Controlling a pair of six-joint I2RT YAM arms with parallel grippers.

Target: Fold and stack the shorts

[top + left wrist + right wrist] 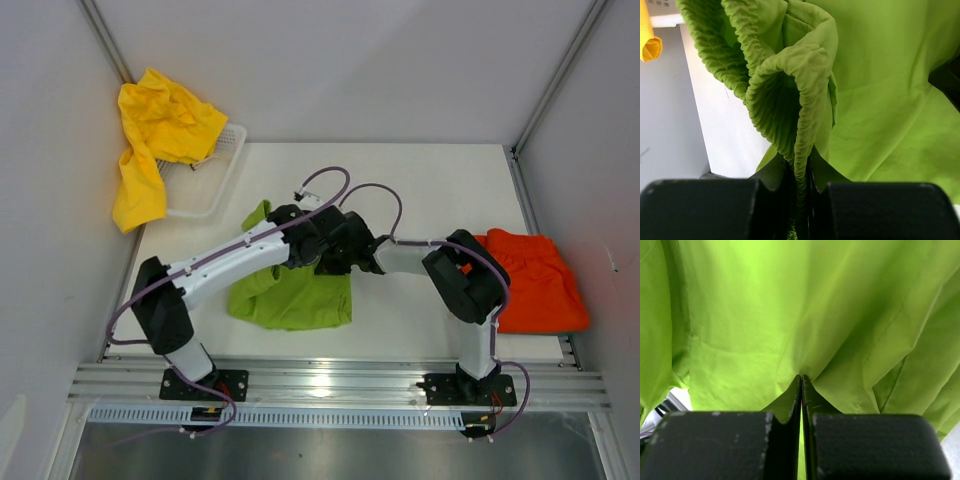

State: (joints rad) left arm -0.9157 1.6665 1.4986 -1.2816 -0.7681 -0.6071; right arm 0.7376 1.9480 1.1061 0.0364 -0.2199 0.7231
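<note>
Near the middle of the table [430, 180], toward its near edge, lie the lime green shorts [290, 300], bunched and partly lifted where the two arms meet over their far right part. The left gripper [799, 182] is clenched on the gathered waistband [782, 100], which rises out of the jaws in a ruffled loop. The right gripper [801, 387] is clenched on a thin fold of the same cloth, jaws pressed almost together, with the fabric fanning out beyond them. From above, the two grippers sit just beside each other. The arms cover the far part of the shorts, so the outline there cannot be made out.

White tabletop shows on the far side of the green cloth and to its right, up to the orange shorts [540, 285]. These lie flat at the right, reaching the table's right edge, and their left side is hidden behind the right arm's elbow. At the far left corner the yellow shorts [160, 125] drape over a white basket [218, 175], with one part hanging down past the table's left edge. Pale walls close in on the left, right and far sides. A metal rail [340, 380] carrying both arm bases runs along the near edge.
</note>
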